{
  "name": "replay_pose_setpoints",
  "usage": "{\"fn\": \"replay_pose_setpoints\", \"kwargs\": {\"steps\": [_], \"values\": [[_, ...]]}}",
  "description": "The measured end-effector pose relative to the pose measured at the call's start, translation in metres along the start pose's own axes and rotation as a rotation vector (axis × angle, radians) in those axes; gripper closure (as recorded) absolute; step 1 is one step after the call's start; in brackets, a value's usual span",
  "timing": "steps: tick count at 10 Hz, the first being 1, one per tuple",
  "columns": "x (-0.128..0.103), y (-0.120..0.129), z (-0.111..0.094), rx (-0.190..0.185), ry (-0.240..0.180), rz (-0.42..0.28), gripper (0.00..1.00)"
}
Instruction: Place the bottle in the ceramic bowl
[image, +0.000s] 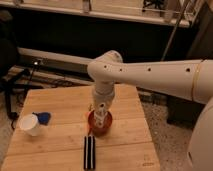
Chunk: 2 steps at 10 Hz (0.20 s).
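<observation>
The red-orange ceramic bowl (99, 125) sits on the wooden table (60, 105), right of its middle. My white arm comes in from the right and bends straight down over the bowl. My gripper (101, 117) hangs right above the bowl, its tip well above the rim. A pale slim shape under the wrist shows over the bowl; I cannot tell whether it is the bottle or part of the gripper. No bottle shows anywhere else on the table.
A white cup (29, 124) stands near the table's left edge, with a small blue object (44, 117) beside it. A black ribbed bar (89, 151) lies in front of the bowl near the front edge. A dark rail and cables run behind the table.
</observation>
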Motion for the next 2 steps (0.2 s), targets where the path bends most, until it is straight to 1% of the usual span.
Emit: {"fn": "replay_pose_setpoints", "kwargs": {"steps": [2], "values": [[-0.0002, -0.0005, 0.0000, 0.001, 0.000, 0.000, 0.20]]}}
